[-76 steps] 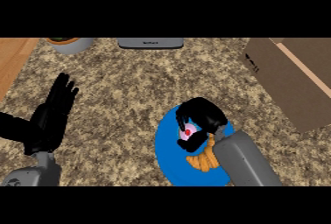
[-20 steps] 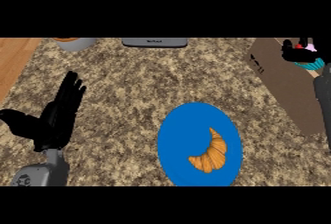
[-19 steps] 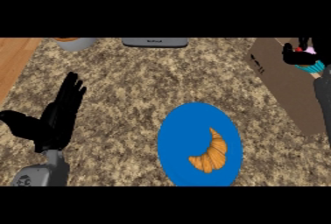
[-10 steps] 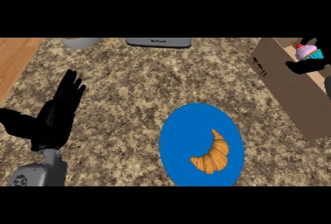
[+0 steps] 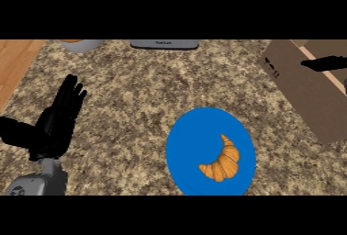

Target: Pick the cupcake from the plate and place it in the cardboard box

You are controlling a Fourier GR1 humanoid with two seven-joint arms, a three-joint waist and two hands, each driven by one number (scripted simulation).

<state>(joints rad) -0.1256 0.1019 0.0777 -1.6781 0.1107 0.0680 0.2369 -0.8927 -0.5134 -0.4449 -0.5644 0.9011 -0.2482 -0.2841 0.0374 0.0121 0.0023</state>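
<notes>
Over at the left, the left hand (image 5: 55,123) rests above the speckled counter (image 5: 136,92), fingers straight and together, pointing up, thumb splayed out to the side, holding nothing. Along the far edge sit part of a grey bowl (image 5: 81,44) and, further right, a flat grey appliance (image 5: 165,44). Nearer the middle lies the blue plate (image 5: 193,137), with only a croissant (image 5: 222,160) on it, toward its lower right. Right of that stands the brown box (image 5: 305,87), angled, its flaps open. At the far right edge a sliver of the right hand (image 5: 324,63) pokes in over the box's rim; so little shows that I cannot tell whether it is open or closed. No cupcake is visible; possibly it is down inside the box, hidden by its wall.
</notes>
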